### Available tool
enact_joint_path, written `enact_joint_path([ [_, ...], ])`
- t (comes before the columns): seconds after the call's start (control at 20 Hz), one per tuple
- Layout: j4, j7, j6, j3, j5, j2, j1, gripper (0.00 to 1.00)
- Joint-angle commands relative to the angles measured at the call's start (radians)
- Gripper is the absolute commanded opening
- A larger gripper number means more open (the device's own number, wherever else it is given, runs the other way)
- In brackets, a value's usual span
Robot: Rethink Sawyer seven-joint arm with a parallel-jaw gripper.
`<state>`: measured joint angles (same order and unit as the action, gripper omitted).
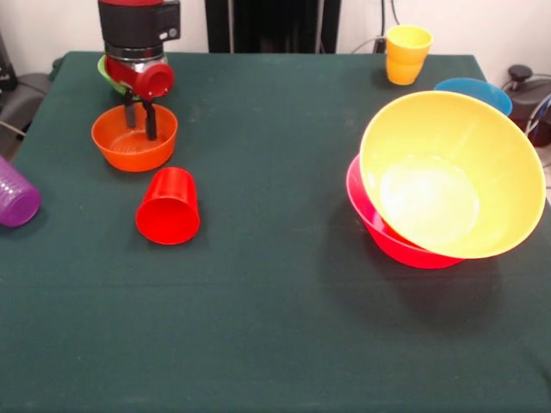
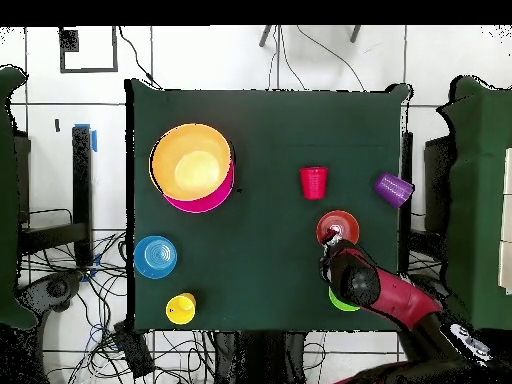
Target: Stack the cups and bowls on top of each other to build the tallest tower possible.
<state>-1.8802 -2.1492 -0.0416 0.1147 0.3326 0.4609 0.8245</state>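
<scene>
My gripper (image 1: 140, 120) hangs over the small orange bowl (image 1: 134, 142) at the table's far left, its two fingers (image 1: 151, 122) apart and reaching down into the bowl near its far rim. It also shows in the overhead view (image 2: 335, 238) above that bowl (image 2: 340, 222). A green bowl (image 1: 107, 74) is mostly hidden behind the gripper. A red cup (image 1: 168, 206) lies on its side in front of the orange bowl. A purple cup (image 1: 14, 195) lies at the left edge. The large yellow-orange bowl (image 1: 452, 176) sits tilted in the pink bowl (image 1: 379, 231).
A yellow cup (image 1: 408, 40) stands at the far right corner. The blue bowl (image 1: 475, 89) stands behind the big bowls. The green tablecloth (image 1: 275, 327) covers the table. Cables lie beyond the right edge.
</scene>
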Motion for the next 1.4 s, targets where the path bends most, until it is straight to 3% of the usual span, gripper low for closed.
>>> enact_joint_path([
  [0.05,-0.017,0.033,0.159,0.116,0.045,0.045,0.008,1.0],
  [1.1,-0.106,-0.035,0.22,0.15,-0.011,0.191,-0.038,1.0],
  [1.4,-0.101,-0.073,0.192,0.124,-0.029,0.189,-0.09,1.0],
])
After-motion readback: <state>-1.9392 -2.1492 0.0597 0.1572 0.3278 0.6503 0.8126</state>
